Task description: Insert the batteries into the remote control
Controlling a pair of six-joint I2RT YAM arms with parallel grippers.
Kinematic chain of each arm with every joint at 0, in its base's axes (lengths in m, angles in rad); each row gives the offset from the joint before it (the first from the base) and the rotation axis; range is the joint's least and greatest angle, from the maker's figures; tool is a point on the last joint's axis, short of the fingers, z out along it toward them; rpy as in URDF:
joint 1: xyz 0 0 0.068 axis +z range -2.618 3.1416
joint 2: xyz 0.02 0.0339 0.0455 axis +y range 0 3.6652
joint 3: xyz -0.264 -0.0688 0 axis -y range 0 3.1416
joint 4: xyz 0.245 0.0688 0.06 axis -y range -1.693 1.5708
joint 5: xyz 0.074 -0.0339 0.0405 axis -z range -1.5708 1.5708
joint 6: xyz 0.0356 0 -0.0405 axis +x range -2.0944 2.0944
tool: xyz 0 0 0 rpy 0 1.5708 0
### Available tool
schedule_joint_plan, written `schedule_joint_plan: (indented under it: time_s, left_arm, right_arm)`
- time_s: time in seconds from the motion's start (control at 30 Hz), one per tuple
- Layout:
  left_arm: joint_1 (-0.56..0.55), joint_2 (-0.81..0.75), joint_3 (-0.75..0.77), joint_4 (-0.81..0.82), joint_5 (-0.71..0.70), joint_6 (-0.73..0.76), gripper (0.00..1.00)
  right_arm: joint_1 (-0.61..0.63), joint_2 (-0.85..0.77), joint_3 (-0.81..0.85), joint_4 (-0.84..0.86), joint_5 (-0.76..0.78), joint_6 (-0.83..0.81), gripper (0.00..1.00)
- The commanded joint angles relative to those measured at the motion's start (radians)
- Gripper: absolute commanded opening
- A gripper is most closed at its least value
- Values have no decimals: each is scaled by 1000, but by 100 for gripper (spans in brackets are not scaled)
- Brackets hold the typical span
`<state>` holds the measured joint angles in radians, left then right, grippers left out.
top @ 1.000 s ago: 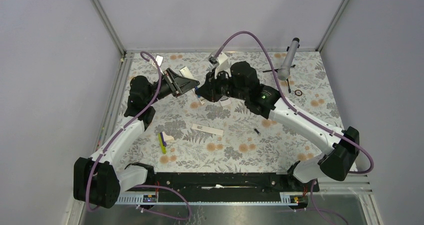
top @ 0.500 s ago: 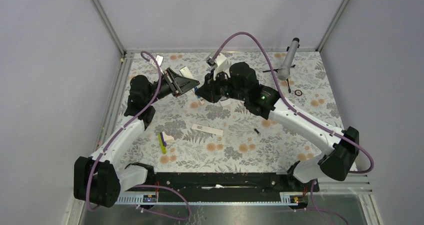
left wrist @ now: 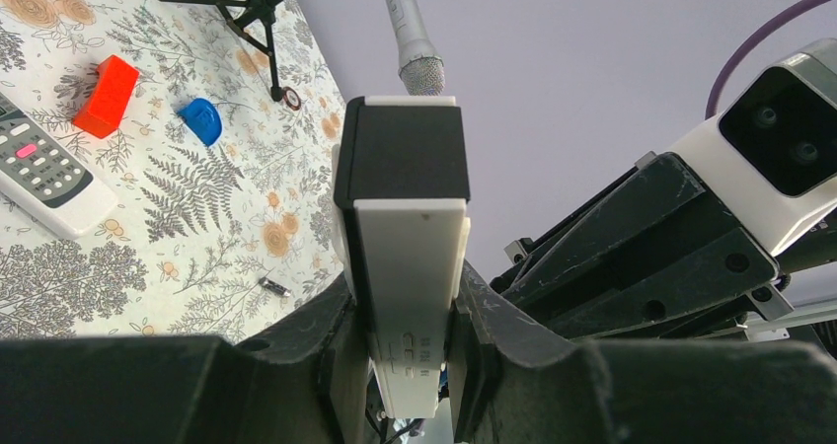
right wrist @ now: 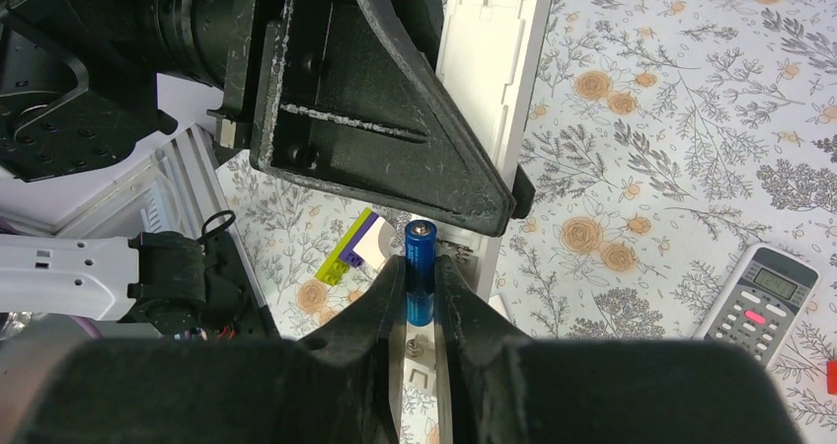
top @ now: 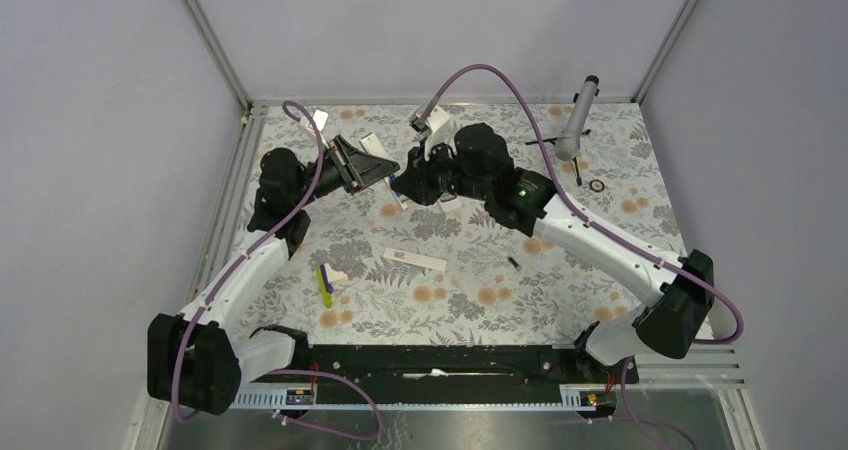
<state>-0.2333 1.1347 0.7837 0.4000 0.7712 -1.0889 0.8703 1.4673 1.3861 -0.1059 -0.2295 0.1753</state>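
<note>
Reaching inward, both arms meet above the far table (top: 470,310). The left gripper (left wrist: 407,318) clamps a white-and-black remote (left wrist: 405,158); the right gripper (right wrist: 419,268) pinches a blue battery (right wrist: 419,291) just beside it. Another remote (left wrist: 41,173) lies flat on the table.

Left tool (left wrist: 400,311) and right tool (right wrist: 420,281), both clamped, nearly meet (elbows splayed outward).

Plain lavender-grey walls (top: 430,30) on three sides; aluminium corner posts (top: 212,40); floral-patterned tabletop (top: 460,310); even, diffuse light.
</note>
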Motion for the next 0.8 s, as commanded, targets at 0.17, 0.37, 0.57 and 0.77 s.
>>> schedule_joint_plan:
  time_s: [0.17, 0.37, 0.57, 0.77]
  left_arm:
    - [4, -7, 61, 92, 3, -39, 0]
    - [11, -7, 59, 115, -3, -62, 0]
    - [11, -12, 52, 120, 0, -59, 0]
    - [12, -13, 49, 114, -1, -50, 0]
  right_arm:
    - [1, 0, 56, -55, -7, -60, 14]
    - [1, 4, 68, -81, -21, -49, 18]
    - [1, 18, 104, -101, -14, -25, 25]
    - [1, 27, 136, -115, -11, -15, 32]
